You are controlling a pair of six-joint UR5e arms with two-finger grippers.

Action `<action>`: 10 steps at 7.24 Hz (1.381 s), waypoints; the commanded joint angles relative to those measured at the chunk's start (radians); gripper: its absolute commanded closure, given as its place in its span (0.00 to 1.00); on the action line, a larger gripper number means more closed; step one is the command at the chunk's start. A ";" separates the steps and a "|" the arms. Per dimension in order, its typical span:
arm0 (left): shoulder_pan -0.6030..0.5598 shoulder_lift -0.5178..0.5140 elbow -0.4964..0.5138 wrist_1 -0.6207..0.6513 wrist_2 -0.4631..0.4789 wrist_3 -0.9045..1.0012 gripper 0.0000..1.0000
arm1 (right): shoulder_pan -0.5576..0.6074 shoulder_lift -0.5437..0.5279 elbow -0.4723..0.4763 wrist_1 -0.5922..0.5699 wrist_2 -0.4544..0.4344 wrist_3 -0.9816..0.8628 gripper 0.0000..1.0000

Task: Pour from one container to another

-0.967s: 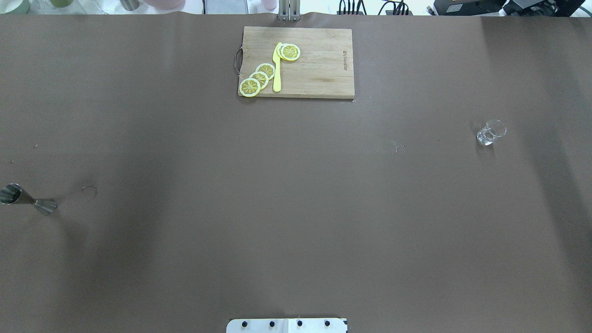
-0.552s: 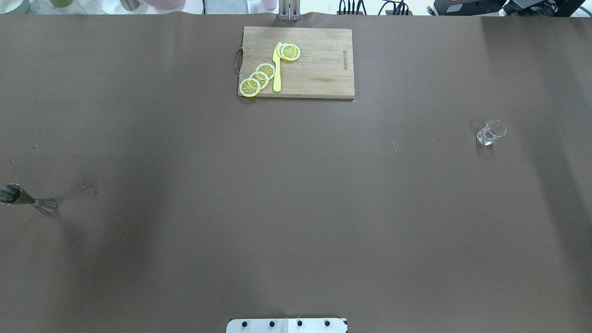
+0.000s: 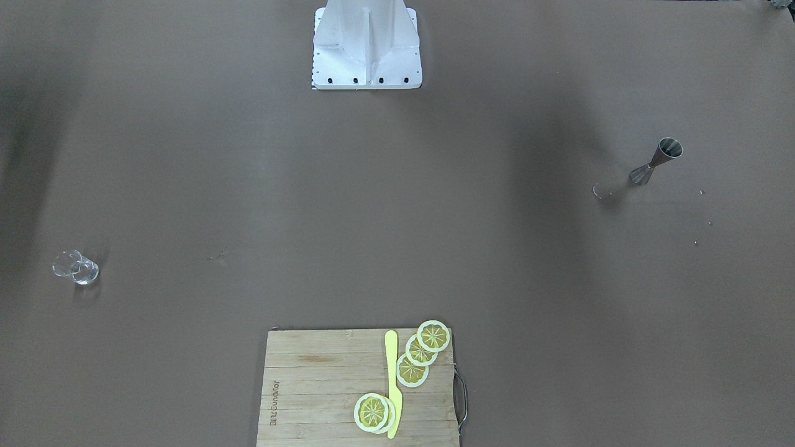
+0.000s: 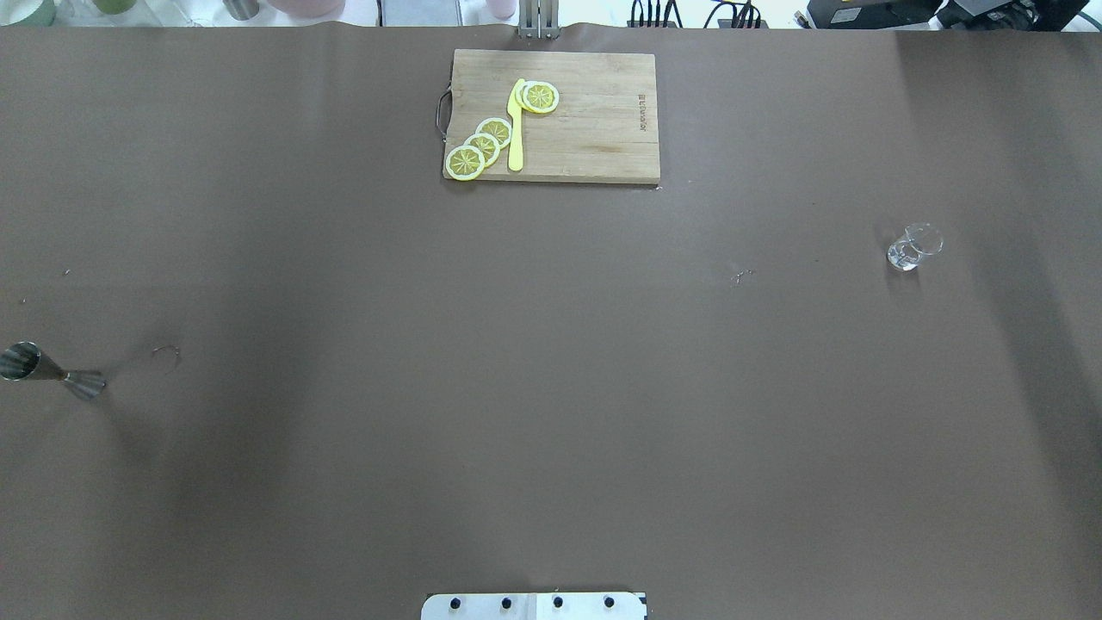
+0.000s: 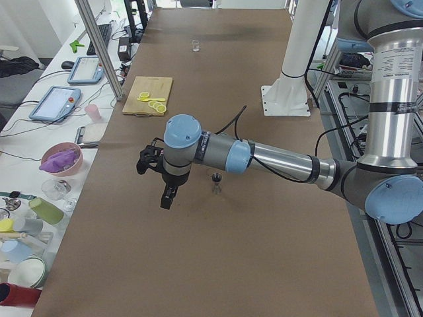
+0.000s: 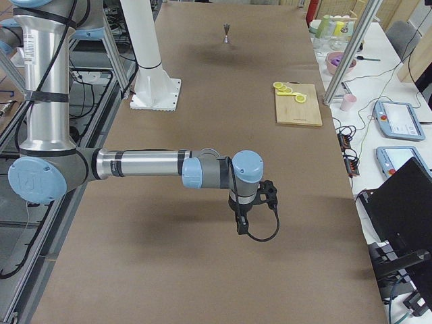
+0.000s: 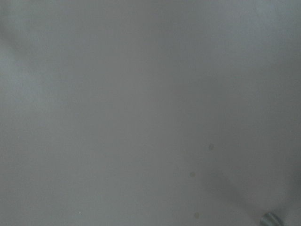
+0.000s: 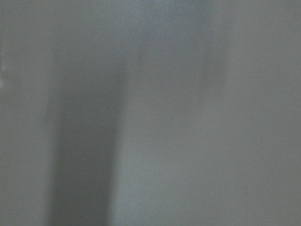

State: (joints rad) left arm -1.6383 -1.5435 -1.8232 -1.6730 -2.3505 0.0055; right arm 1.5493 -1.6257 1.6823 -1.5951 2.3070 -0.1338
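The metal jigger (image 4: 52, 372) stands upright at the table's far left edge, also seen in the front-facing view (image 3: 655, 162) and the left side view (image 5: 216, 182). The small clear glass cup (image 4: 913, 248) stands alone on the right side, upright (image 3: 76, 268). My left gripper (image 5: 165, 201) hangs above the table a short way beside the jigger, apart from it; I cannot tell whether it is open or shut. My right gripper (image 6: 240, 228) hovers over the table's right end, and its state cannot be told either. Both wrist views show blurred brown table, the left one also the jigger's rim at its bottom right corner.
A wooden cutting board (image 4: 585, 120) with lemon slices (image 4: 482, 146) and a yellow knife (image 4: 516, 129) lies at the far middle edge. The robot's white base plate (image 4: 534, 605) sits at the near edge. Cups and tablets crowd a side bench (image 5: 59, 165).
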 commanded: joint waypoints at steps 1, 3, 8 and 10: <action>0.000 0.003 -0.024 -0.070 0.000 -0.050 0.02 | 0.000 0.007 -0.003 0.006 0.002 -0.001 0.00; 0.000 0.005 -0.025 -0.071 -0.012 -0.051 0.02 | 0.000 0.007 0.003 0.007 0.003 -0.001 0.00; 0.003 0.023 -0.073 -0.206 -0.056 -0.195 0.02 | -0.027 0.004 -0.085 0.321 0.069 -0.007 0.00; 0.033 0.074 -0.144 -0.264 -0.055 -0.301 0.03 | -0.069 0.006 -0.104 0.455 0.063 -0.015 0.00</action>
State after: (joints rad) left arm -1.6264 -1.5043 -1.9143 -1.8937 -2.4073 -0.2140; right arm 1.5051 -1.6209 1.5946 -1.2189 2.3703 -0.1403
